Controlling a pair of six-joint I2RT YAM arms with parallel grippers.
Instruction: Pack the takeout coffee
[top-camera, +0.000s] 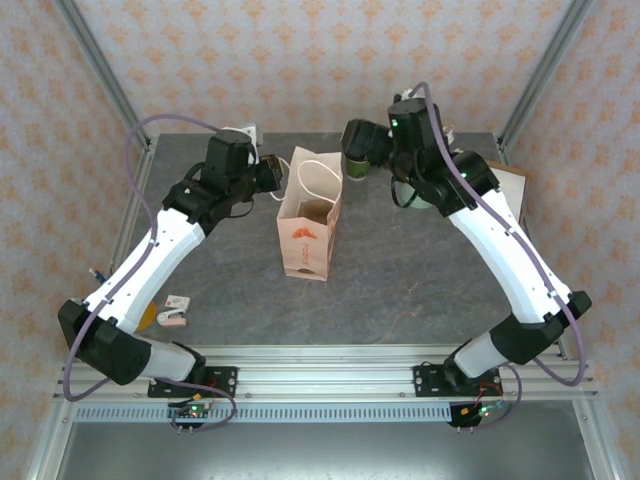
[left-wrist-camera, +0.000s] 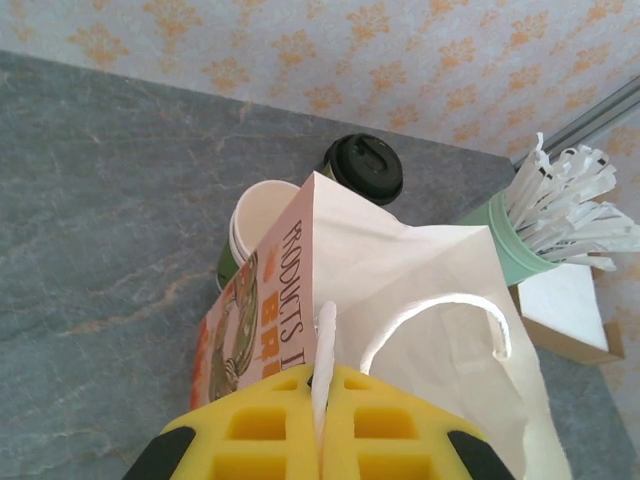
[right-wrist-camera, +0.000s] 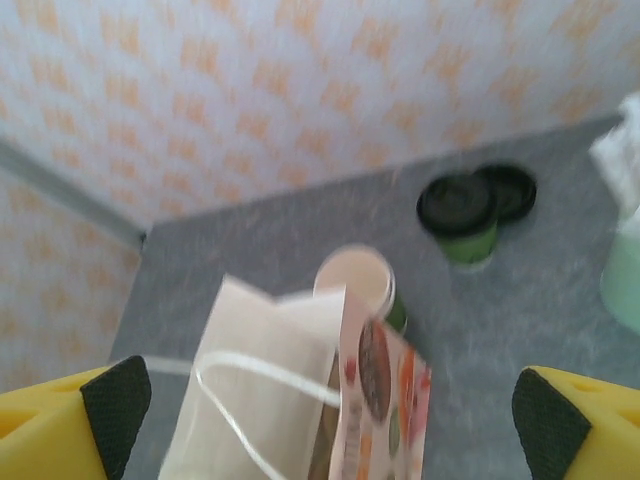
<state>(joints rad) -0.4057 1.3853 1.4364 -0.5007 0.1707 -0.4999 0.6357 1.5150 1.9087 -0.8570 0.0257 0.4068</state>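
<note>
Left tool (left-wrist-camera: 322, 388) clamped shut, right tool (right-wrist-camera: 330, 405) (held aloft) wide open.

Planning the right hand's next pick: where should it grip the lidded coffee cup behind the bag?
Probably the lidded cup by its green wall just below the black lid, coming from the bag side: it stands upright, its near face is clear, and another black lid crowds it behind.

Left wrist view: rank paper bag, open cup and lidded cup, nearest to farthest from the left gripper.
1. paper bag, handle pinched in the left gripper.
2. open cup, just behind the bag, left.
3. lidded cup, farthest back, centre.
</note>
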